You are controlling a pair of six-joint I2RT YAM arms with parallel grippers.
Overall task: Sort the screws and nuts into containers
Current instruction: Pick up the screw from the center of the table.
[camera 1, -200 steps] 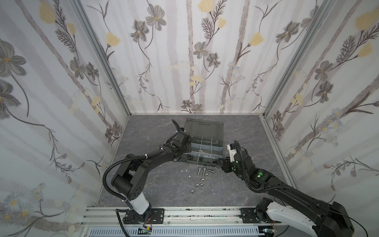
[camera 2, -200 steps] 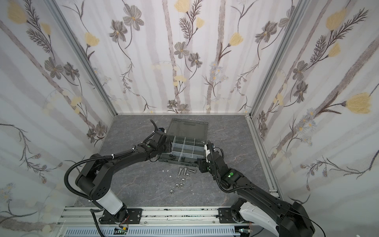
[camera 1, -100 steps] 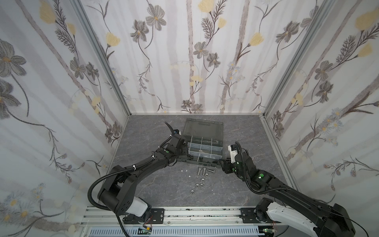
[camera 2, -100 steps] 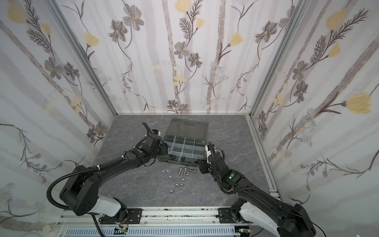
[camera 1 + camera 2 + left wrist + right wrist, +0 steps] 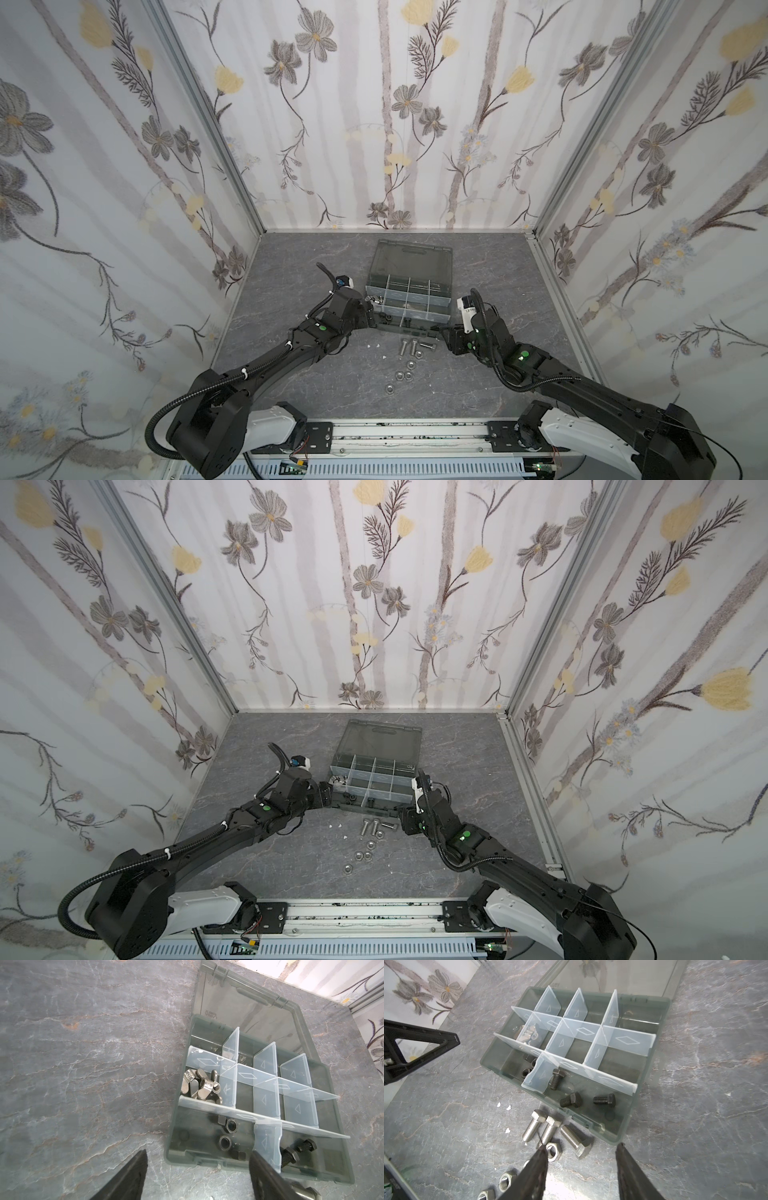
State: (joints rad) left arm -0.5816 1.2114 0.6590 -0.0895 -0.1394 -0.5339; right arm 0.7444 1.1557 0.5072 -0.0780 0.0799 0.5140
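On table [image 5: 490, 266]: organiser case [image 5: 415, 331] sits mid-width, lid [image 5: 411, 259] lying open behind it. Inside case: front-left compartment [image 5: 197, 1122] holds a few cased hex nuts [image 5: 231, 1126]; front-right compartment [image 5: 583, 1086] holds 3 cased screws [image 5: 570, 1100], apart from each other. Mid row, leftmost compartment [image 5: 227, 1084] holds wing nuts [image 5: 199, 1086] in a heap. Just in front of case: 3 loose screws [image 5: 412, 346], 2 side by side, 3rd to their right. Small chips [image 5: 369, 345] lie to their left. 5 loose nuts [image 5: 408, 375] lie nearer the robot: 1 just beside the screws, rest trailing fwd-left, 2 of them paired.
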